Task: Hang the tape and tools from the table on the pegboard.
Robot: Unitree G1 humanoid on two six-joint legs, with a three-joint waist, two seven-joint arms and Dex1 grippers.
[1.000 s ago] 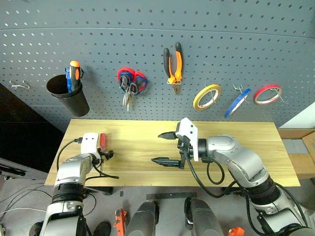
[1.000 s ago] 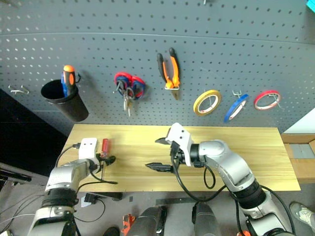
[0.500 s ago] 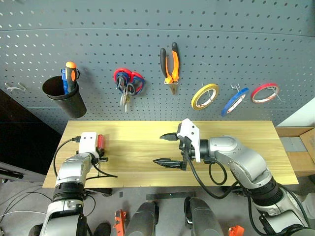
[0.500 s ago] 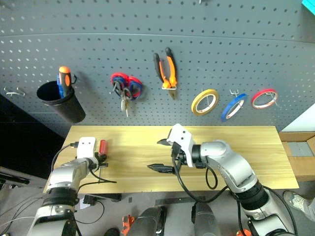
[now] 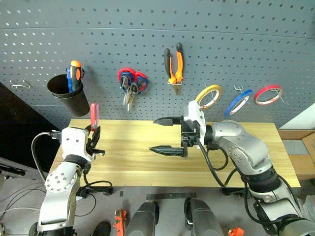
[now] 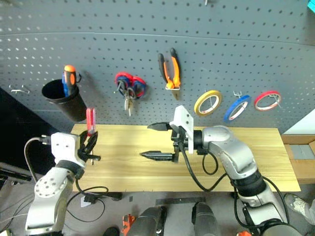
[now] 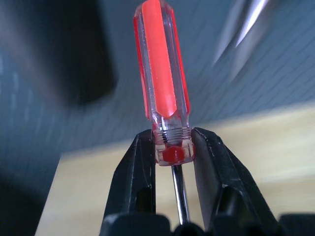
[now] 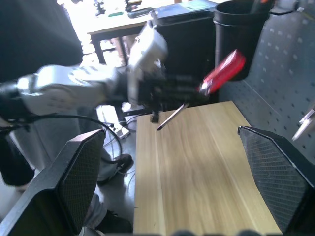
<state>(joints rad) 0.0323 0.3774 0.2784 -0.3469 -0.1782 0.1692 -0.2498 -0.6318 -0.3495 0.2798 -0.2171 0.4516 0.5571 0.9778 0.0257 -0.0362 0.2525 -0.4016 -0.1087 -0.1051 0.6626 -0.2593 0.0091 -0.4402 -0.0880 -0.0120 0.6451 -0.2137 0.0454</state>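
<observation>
black cup point(image 5: 67, 96); blue tape point(image 5: 237, 103); red tape point(image 5: 267, 94)

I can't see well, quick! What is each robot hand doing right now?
Left end effector: closed on the red-handled screwdriver, lifted off the table.
Right end effector: open, holding nothing.

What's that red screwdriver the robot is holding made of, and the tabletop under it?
The screwdriver handle looks like clear red plastic: glossy, and light passes through its edges. Its thin shaft looks like bare metal, grey and shiny. The left hand grips it at the handle's base. The table looks like light wood with visible grain, matte.
</observation>
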